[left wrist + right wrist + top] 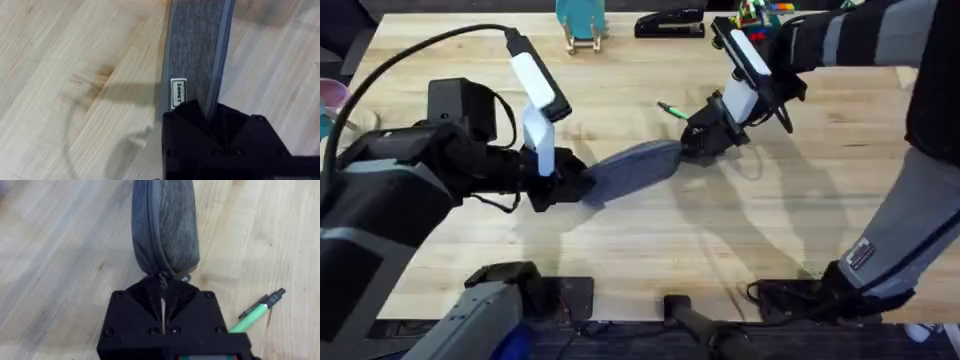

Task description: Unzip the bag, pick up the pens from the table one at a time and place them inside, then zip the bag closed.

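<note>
The blue-grey bag [638, 165] lies slantwise in the middle of the table [650, 250]. My left gripper [572, 187] is shut on its near-left end; in the left wrist view the fingers [186, 116] pinch the fabric of the bag [197, 45] beside a small white label [178, 93]. My right gripper [705, 140] is at the far-right end of the bag [165, 225], shut [162, 294] on the zipper pull [162, 277]. The zipper line along the bag looks closed. A light-green pen [672, 110] with a black end lies on the wood just beyond the right gripper, and it is also in the right wrist view [256, 314].
A black stapler [670, 22] and a teal stand [582, 25] sit at the table's far edge, with colourful small items [760, 12] at the far right. Bare wood stretches in front of the bag.
</note>
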Motion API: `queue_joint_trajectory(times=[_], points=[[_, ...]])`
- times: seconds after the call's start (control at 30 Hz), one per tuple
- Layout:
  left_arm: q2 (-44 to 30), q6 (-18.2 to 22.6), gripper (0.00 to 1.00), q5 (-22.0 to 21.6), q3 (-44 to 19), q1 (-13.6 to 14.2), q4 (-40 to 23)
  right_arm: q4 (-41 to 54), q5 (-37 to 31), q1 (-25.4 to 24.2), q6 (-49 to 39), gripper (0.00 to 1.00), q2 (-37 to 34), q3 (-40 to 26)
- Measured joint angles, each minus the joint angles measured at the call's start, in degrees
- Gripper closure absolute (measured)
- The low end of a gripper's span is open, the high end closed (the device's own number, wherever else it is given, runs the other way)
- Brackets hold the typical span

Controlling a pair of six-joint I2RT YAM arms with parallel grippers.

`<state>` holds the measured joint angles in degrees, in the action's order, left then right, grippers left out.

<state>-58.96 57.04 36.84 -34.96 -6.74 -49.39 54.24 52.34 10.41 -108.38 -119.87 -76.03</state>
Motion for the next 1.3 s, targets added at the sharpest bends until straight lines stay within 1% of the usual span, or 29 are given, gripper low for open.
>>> queue_joint_trajectory(times=[0.17, 0.53, 0.67, 0.97, 1.0, 1.3], points=[[0.0, 0.0, 0.96, 0.0, 0.0, 0.0, 0.1, 1.1, 0.9, -1.0, 0.0, 0.97, 0.0, 0.0], [0.0, 0.0, 0.96, 0.2, 0.0, 0.1, 0.1, 6.4, 6.2, -4.3, 0.0, 0.97, -0.2, 0.0], [0.0, 0.0, 0.96, 0.5, 0.0, 0.1, 0.1, 8.4, 7.0, -4.9, 0.0, 0.971, -0.4, 0.0], [0.0, 0.0, 0.96, 0.5, 0.0, 0.1, 0.1, 9.4, 7.3, -5.0, 0.0, 0.971, -0.4, -0.3], [0.0, 0.0, 0.961, 0.5, 0.0, 0.1, 0.2, 11.7, 7.2, -5.0, 0.0, 0.971, -0.4, -1.7], [0.0, 0.0, 0.961, 0.9, 0.0, 0.1, 0.1, 16.8, 7.2, -5.0, 0.0, 0.971, -0.4, -6.0]])
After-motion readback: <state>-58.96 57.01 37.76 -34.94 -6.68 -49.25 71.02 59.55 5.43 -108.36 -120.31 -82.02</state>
